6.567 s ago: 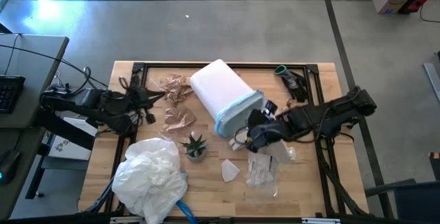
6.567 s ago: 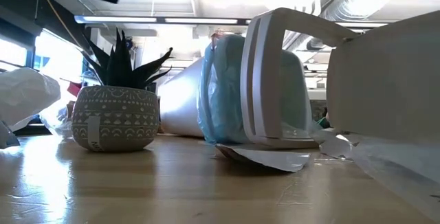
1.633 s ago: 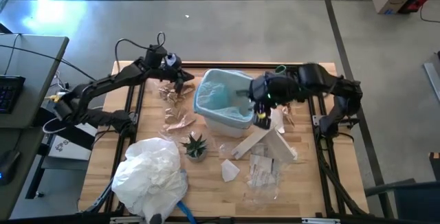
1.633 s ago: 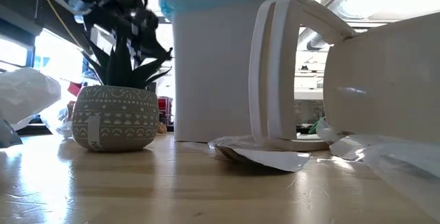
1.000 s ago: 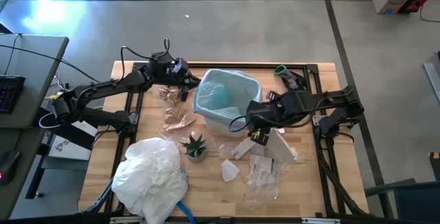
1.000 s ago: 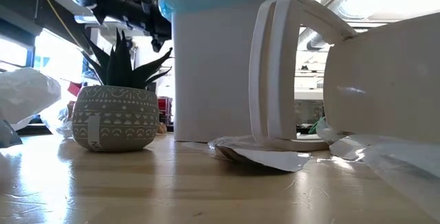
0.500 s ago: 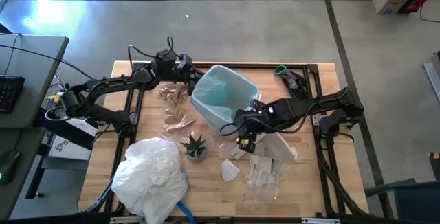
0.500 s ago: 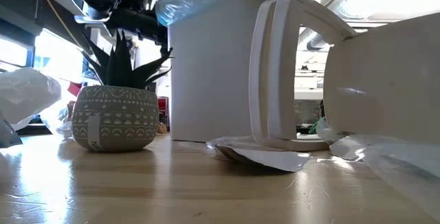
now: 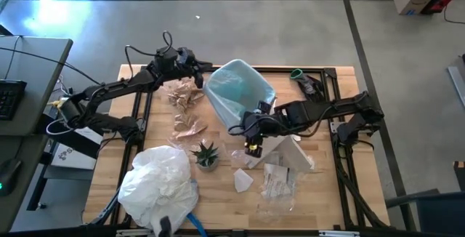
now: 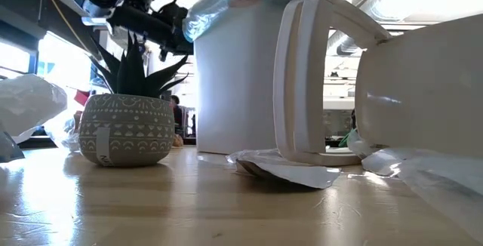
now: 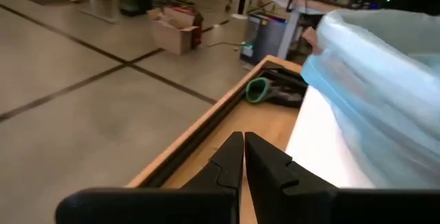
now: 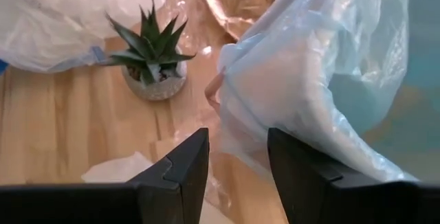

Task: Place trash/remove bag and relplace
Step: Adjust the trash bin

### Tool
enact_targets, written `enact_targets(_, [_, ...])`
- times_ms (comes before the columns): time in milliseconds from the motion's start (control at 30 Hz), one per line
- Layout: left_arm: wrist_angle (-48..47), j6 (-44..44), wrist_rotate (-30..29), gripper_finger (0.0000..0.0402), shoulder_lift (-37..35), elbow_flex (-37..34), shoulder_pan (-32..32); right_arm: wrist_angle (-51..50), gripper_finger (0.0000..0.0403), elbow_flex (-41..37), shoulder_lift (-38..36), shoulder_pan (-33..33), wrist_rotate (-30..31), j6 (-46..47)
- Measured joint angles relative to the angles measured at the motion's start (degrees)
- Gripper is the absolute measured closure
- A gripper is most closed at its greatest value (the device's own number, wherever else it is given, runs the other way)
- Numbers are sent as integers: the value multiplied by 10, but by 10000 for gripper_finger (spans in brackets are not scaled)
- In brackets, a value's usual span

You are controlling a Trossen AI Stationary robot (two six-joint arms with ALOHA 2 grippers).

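at table centre — bin (image 9: pixel 234 95) further tilted than before

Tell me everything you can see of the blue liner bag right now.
The bag is thin, crinkly, translucent light-blue plastic lining the white bin, its edge folded loosely over the rim. The bin is tipped, mouth leaning toward the table's far-left side. The right gripper sits at the near rim, fingers open around bunched plastic. The left gripper, shut, is beside the far rim; contact is unclear.

Bag-lined bin (image 9: pixel 236 91) (tilted) between both arms.
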Motion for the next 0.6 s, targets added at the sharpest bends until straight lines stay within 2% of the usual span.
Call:
enact_targets(300, [-127, 26, -62, 401, -100, 0, 15, 54, 266, 0, 8, -26, -10, -55])
enact_targets(467, [-208, 26, -72, 401, -145, 0, 8, 83, 266, 0, 21, -40, -36, -77])
enact_targets(600, [-238, 19, -70, 401, -170, 0, -11, 114, 266, 0, 30, -51, -61, -97])
